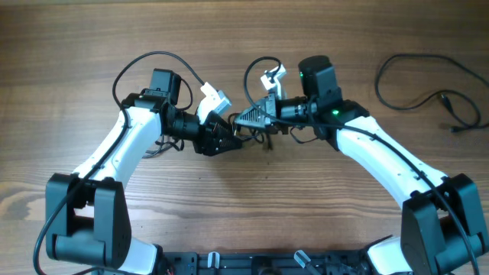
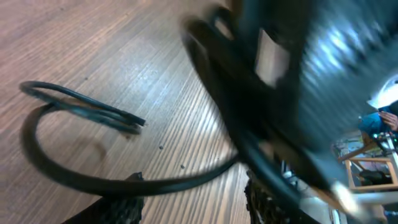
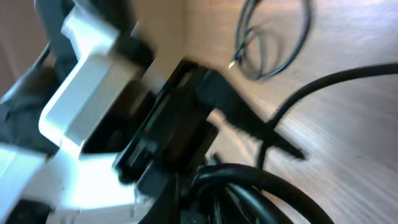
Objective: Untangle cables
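Observation:
The cables show as a small black knotted bundle (image 1: 263, 137) between the two grippers at the table's middle. My left gripper (image 1: 229, 142) is open. In the left wrist view its fingers (image 2: 193, 202) stand apart and a black cord (image 2: 155, 185) curves across just beyond the tips, looping left to thin plug ends (image 2: 124, 119). My right gripper (image 1: 243, 120) points left, tips together, seemingly shut on cords of the bundle. In the right wrist view thick loops of cord (image 3: 261, 186) fill the jaw area and hide the fingers.
A separate loose black cable (image 1: 428, 98) lies at the far right of the wooden table (image 1: 229, 30). A thin cord loop (image 3: 273, 43) lies further off in the right wrist view. The two wrists are very close together, almost touching.

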Tool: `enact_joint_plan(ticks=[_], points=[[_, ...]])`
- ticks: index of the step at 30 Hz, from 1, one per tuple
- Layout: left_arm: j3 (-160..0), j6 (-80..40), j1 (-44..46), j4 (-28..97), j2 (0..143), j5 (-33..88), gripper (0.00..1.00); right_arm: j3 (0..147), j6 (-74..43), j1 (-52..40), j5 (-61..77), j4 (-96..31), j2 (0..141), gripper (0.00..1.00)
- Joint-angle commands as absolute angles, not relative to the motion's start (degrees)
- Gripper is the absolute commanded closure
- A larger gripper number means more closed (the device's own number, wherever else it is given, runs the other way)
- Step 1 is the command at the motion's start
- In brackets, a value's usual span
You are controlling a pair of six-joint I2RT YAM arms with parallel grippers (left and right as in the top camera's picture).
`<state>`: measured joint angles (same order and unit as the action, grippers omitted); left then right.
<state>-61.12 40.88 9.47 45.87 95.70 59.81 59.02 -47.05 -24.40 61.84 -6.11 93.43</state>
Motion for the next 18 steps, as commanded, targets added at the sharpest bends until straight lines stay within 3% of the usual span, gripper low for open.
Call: enact_joint_plan(ticks=[1,2,3,5,11,14,15,16,17,18], points=[[-60.95,38.09,9.54,44.34,95.72,59.59,0.65,59.11,-41.65,-25.47,75.90,-5.04,93.43,0.96],[-60.95,38.09,9.52,44.14,95.72,59.46,0.90,59.11,-40.14,-25.47,78.02,-4.97,93.43,0.96],[-60.95,38.09,9.52,44.16,95.72,59.46,0.96,59.11,-38.46,-25.47,80.68,-4.97,93.43,0.96],[-60.95,37.80,9.52,44.14,95.72,58.87,0.96,59.11,-36.69,-25.19,83.15,-4.99,93.43,0.96],[-60.95,15.27,9.52,35.68,95.74,39.68,0.96,59.11,-34.39,-19.35,89.91,-5.37,93.43,0.96],[-60.95,-1.67,9.52,32.95,95.77,21.89,0.96,59.11,-32.95,-17.91,89.58,-5.37,93.43,0.96],[-60.95,-4.69,9.52,32.95,95.77,18.59,0.94,59.00,-32.99,-17.93,89.12,-5.37,93.43,0.96],[-60.95,-6.96,9.52,32.95,95.77,16.01,0.82,58.81,-32.97,-17.98,87.74,-5.39,93.43,0.95],[-60.95,-8.23,9.52,32.95,95.77,14.48,0.70,58.28,-32.97,-18.04,83.68,-5.65,93.43,0.75],[-60.95,-8.23,9.52,32.95,95.77,14.48,0.59,57.82,-32.99,-18.04,79.72,-6.31,93.43,0.61]])
